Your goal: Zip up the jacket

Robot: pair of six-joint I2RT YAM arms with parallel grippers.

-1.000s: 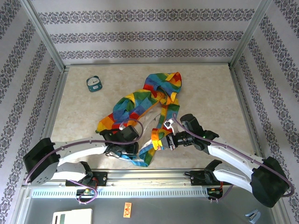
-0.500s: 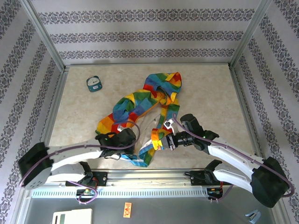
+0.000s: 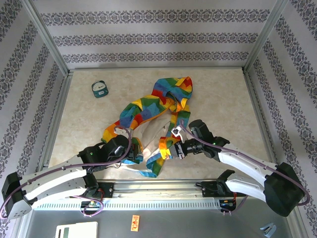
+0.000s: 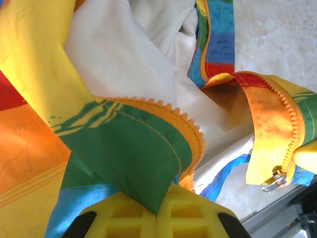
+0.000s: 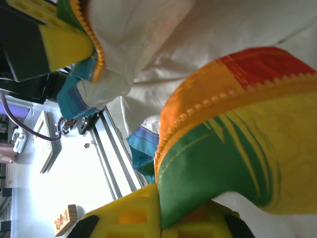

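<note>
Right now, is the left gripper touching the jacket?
Touching. The left wrist view shows the left gripper shut on the jacket: its green, zipper-edged flap is pinched between the yellow fingers.

Small soft rainbow patchwork jacket (image 3: 148, 109) lies open at mid beige marbled tabletop (image 3: 223, 94), whitish lining up, hood toward far edge. left end effector (image 3: 134, 152) clamped on its near-left hem, right end effector (image 3: 171, 150) clamped on the near-right zipper edge. Small round teal gadget (image 3: 100, 89) near far-left corner, well apart.
</note>
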